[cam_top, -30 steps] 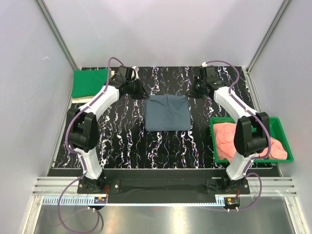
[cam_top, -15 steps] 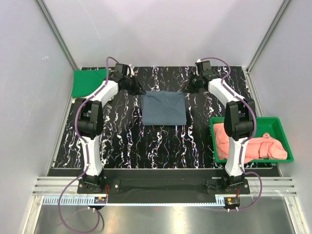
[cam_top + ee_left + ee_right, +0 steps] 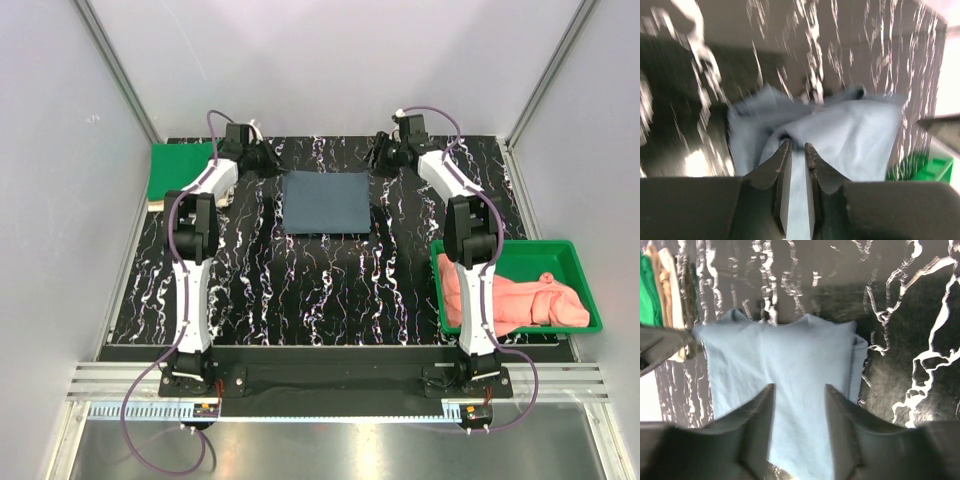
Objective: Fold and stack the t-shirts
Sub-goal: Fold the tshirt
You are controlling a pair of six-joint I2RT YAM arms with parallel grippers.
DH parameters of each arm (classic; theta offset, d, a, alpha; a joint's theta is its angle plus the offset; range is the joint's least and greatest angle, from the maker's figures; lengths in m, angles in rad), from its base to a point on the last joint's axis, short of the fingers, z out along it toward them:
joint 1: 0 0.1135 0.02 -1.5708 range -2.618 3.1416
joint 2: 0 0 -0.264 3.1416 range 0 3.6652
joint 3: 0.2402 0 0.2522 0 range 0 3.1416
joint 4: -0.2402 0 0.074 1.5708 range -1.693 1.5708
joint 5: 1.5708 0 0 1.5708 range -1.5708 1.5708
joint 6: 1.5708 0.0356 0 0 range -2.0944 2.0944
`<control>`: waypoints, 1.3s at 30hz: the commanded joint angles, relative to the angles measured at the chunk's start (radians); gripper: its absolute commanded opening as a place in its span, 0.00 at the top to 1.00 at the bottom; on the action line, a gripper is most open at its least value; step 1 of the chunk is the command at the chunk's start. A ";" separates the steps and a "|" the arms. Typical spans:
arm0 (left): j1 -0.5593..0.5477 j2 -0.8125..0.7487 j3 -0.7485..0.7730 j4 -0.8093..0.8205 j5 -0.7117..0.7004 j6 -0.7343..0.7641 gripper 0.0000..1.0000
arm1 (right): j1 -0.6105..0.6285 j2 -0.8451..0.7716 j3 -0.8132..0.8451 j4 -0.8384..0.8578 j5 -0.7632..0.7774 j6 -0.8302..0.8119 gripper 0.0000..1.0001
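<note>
Table (image 3: 250, 290): black marbled, blue-grey t-shirt (image 3: 322, 203) folded upper centre.
Left gripper (image 3: 795, 146): we see fingers barely parted over cloth.
Right gripper (image 3: 800, 387): fingers spread, holding nothing.

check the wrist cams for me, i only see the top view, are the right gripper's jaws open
observer: yes, on the right gripper the jaws stand apart over the blue shirt, nothing between them
operator: and the left
observer: on the left gripper they are nearly together; blurred view, can't tell if cloth is pinched
operator: fold neat
observer: at the shirt's right edge in the right wrist view a lower layer peeks out
</note>
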 commanded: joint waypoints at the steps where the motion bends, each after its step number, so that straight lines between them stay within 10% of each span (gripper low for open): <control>1: 0.038 0.127 0.161 0.074 0.106 -0.031 0.87 | -0.022 0.025 0.056 0.013 -0.023 -0.006 0.41; 5: 0.052 0.101 0.146 0.072 0.088 -0.017 0.65 | -0.040 -0.004 0.017 0.005 -0.052 -0.044 0.31; 25: -0.023 -0.195 -0.369 -0.033 0.017 0.168 0.63 | -0.028 -0.134 -0.388 0.001 -0.302 -0.190 0.30; 29: -0.040 -0.216 -0.429 -0.037 0.002 0.178 0.73 | -0.014 -0.156 -0.456 0.017 -0.299 -0.182 0.40; 33: -0.046 -0.261 -0.499 -0.037 0.023 0.141 1.00 | -0.012 -0.220 -0.538 0.027 -0.235 -0.150 0.84; 39: -0.048 -0.402 -0.650 -0.033 -0.004 0.087 0.89 | 0.006 -0.389 -0.729 0.097 -0.221 -0.075 0.89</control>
